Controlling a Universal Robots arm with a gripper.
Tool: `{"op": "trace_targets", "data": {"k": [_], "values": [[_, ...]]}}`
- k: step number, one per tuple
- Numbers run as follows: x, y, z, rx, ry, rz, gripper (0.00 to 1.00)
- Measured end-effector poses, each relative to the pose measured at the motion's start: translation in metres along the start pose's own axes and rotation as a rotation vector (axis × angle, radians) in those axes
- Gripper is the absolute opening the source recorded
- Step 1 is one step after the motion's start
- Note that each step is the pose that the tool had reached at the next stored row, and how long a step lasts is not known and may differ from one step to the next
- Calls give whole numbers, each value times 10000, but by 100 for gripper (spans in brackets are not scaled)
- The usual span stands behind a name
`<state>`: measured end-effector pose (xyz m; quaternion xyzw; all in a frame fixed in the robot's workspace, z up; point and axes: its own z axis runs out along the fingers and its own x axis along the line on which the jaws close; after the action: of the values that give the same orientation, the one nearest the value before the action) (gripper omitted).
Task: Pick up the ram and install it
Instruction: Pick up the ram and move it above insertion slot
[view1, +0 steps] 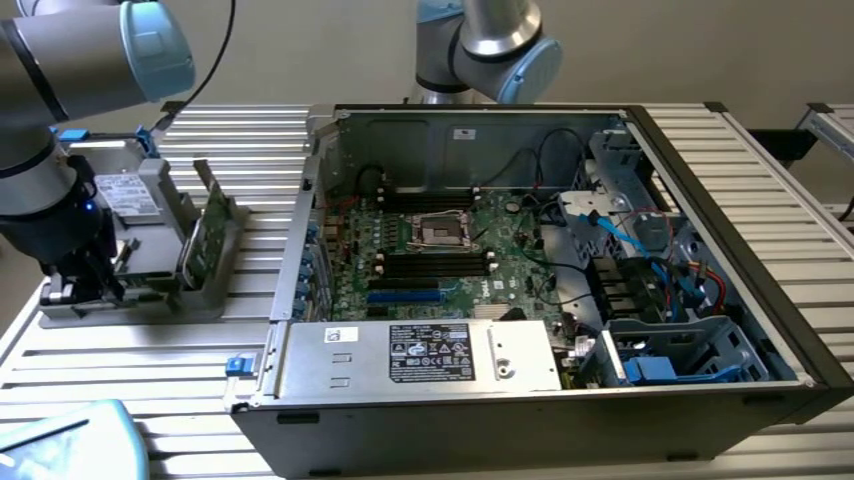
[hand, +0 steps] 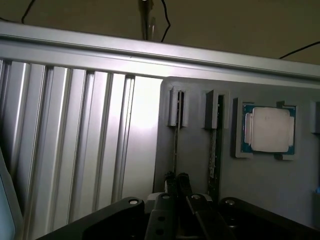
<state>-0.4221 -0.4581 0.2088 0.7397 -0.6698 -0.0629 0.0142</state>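
A wide metal surface (view1: 134, 360) made of long silver slats carries everything. On it sits a big open computer case (view1: 441, 130). Inside the case lies a green motherboard (view1: 454, 250), and a silver power box (view1: 427, 355) sits at the case's front edge.

The grey robot arm (view1: 80, 60) with blue caps reaches down at the exterior view's left, beside the case. Under it is a grey holder (view1: 147, 300) with slots. A green card (view1: 207, 225) stands up in the holder.

The wrist view looks down on the same holder (hand: 260, 185). A square silver processor chip (hand: 268, 131) rests in its own pocket there. Another thin board (hand: 214, 150) stands on its edge in one slot.

The ram (hand: 176, 145) stands on its edge in the next slot, just beside that board. The claw (hand: 177, 179) is closed on the ram, with one black finger on each side of it. The ram sits in its slot in the holder, well apart from the motherboard.
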Motion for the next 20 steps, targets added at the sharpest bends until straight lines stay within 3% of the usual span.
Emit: {"op": "trace_targets", "data": {"k": [10, 15, 16, 20], "values": [[1, -2, 27, -4, 10, 2, 13], [2, -2, 27, -6, 11, 3, 27], [2, -2, 28, -6, 11, 3, 34], [-2, 15, 32, -8, 12, -14, 34]]}}
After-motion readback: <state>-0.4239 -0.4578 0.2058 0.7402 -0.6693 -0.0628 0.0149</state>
